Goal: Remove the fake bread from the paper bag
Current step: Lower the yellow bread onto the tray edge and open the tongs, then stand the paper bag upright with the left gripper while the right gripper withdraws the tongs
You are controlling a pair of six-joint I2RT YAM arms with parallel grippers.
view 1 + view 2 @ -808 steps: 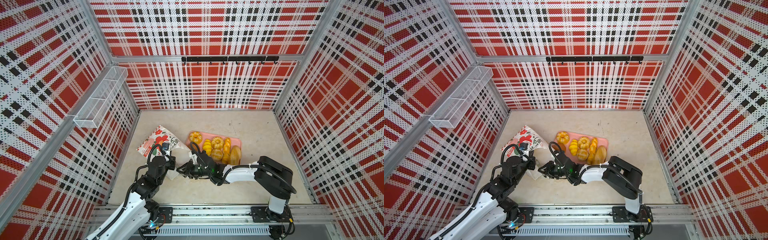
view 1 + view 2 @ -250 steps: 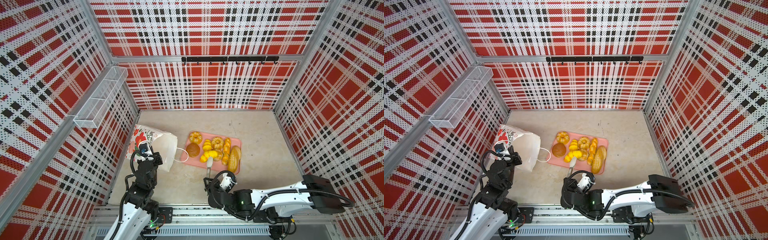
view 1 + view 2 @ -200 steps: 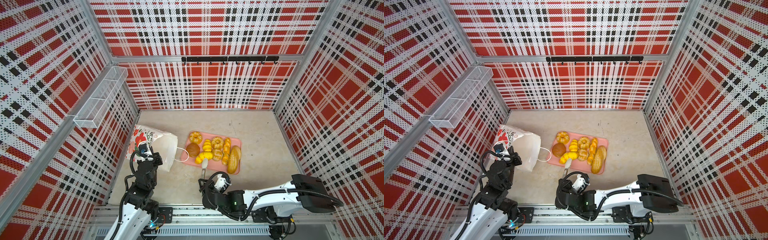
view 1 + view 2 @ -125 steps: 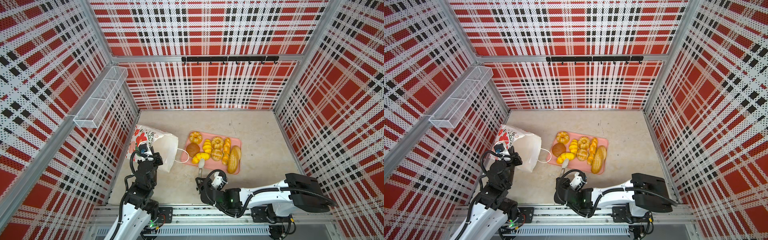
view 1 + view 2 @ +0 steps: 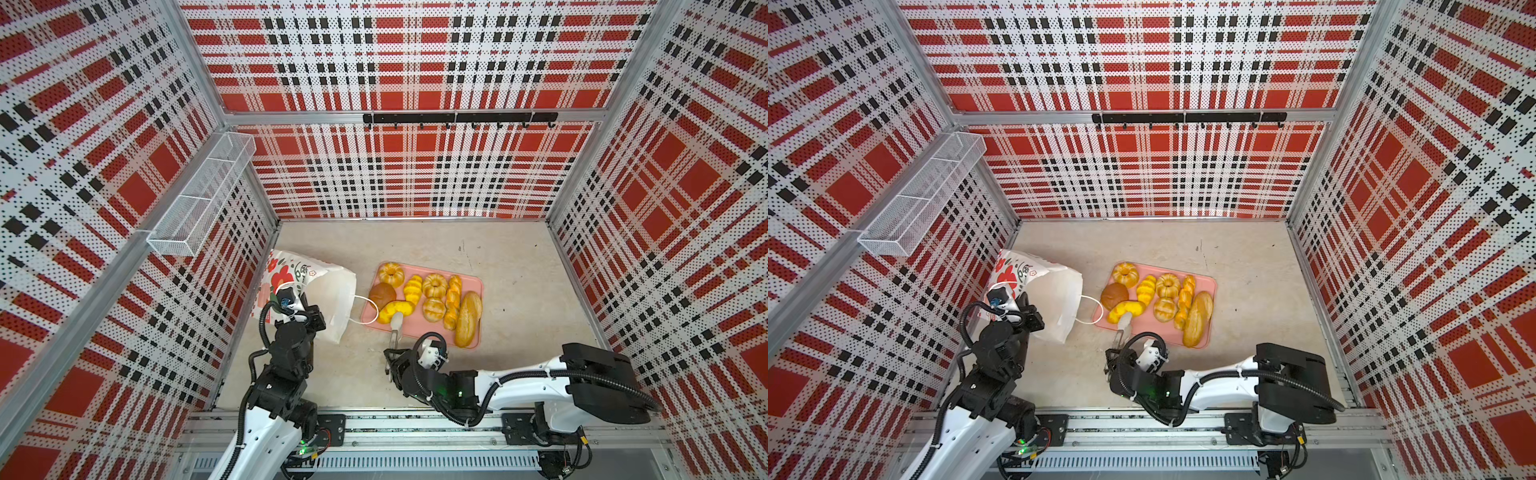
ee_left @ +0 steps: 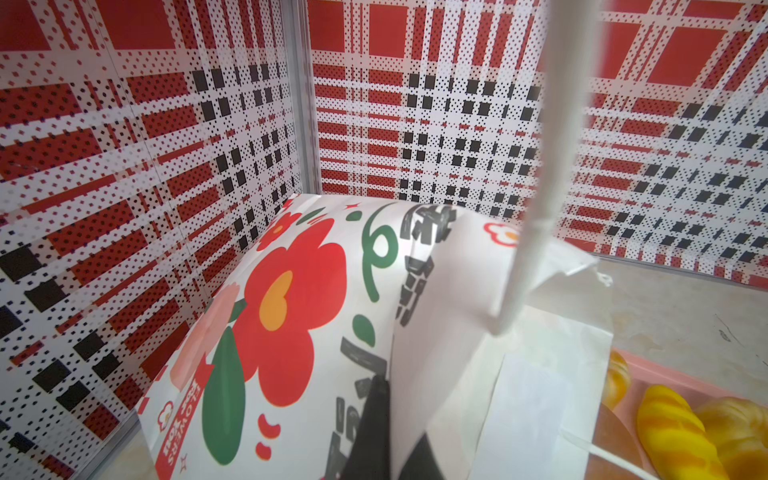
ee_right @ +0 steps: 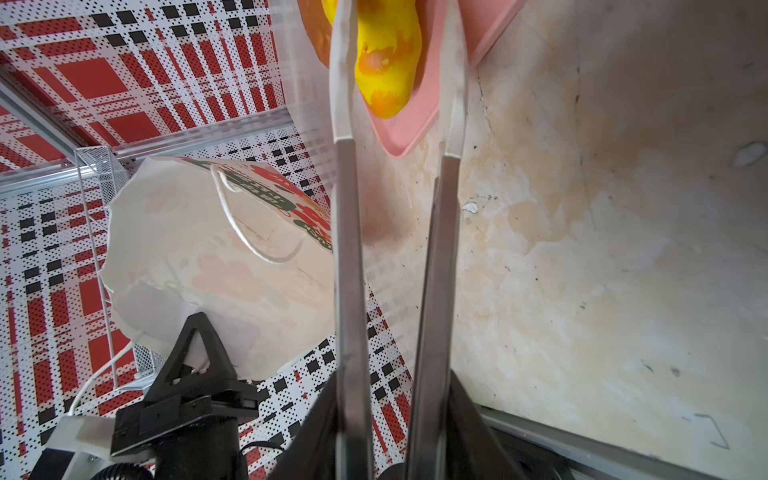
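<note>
The right fingers [image 7: 347, 249] hold slightly spread tongs, whose tips flank the end of a curved yellow roll [image 7: 386, 50] that lies at a corner of the pink tray [image 5: 471, 286]. The rest of the bread [image 5: 434, 286] lies in rows on the same tray, which rests on the counter [image 5: 540, 270]. The left fingers [image 6: 370, 432] are pressed together on the edge of the paper bag [image 5: 332, 299], which is tilted beside the left wall [image 5: 249, 249] with its mouth toward the tray.

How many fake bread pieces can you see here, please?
8, all on the pink tray: ring buns; brown bun; croissant by the right gripper; rolls; twist; baguette. The bag may hide more.
</note>
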